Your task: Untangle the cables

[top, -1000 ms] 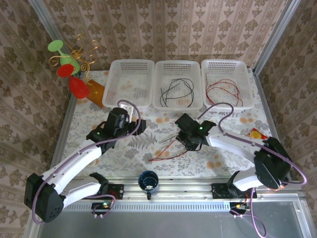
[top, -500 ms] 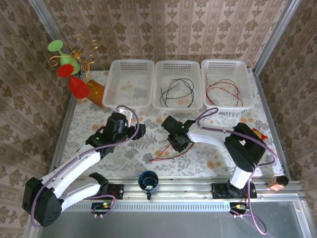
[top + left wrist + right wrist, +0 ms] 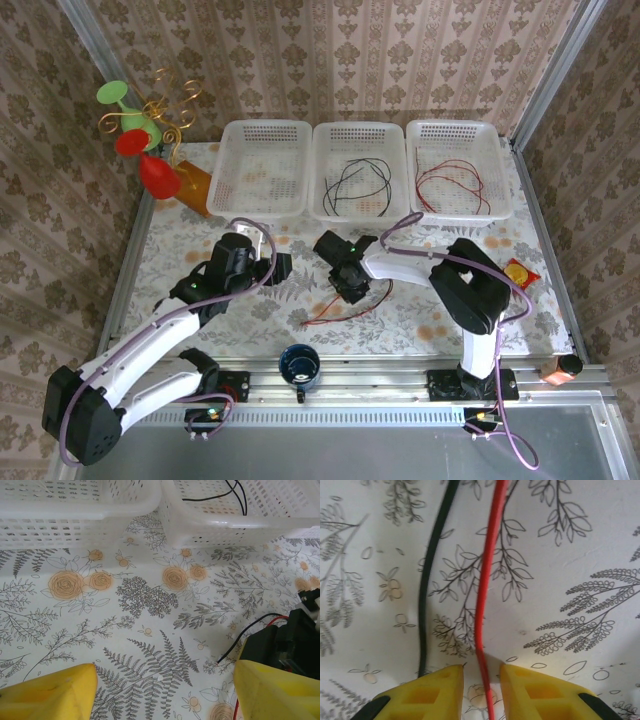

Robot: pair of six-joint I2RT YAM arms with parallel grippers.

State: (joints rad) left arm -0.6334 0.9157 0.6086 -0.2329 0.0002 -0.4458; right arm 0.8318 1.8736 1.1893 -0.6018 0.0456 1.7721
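Observation:
A red cable (image 3: 345, 315) and a black cable (image 3: 333, 287) lie loosely together on the floral tablecloth near the middle. My right gripper (image 3: 346, 282) is low over them. In the right wrist view its yellow fingers (image 3: 427, 690) straddle the red cable (image 3: 485, 580) with a small gap on each side, so the gripper (image 3: 481, 672) is open. The black cable (image 3: 432, 570) runs just outside the left finger. My left gripper (image 3: 268, 264) hovers to the left, wide open (image 3: 165, 680) and holding nothing. The black cable's end (image 3: 240, 637) lies near its right finger.
Three white baskets stand along the back: the left one (image 3: 264, 168) has no cables, the middle one (image 3: 335, 140) holds black cables, the right one (image 3: 430, 135) holds red cables. A blue mug (image 3: 299, 364) sits at the near edge. A red-and-green ornament (image 3: 140, 140) stands back left.
The right gripper has slid left across the table along the cables, its arm folding in. The left gripper has shifted only slightly.

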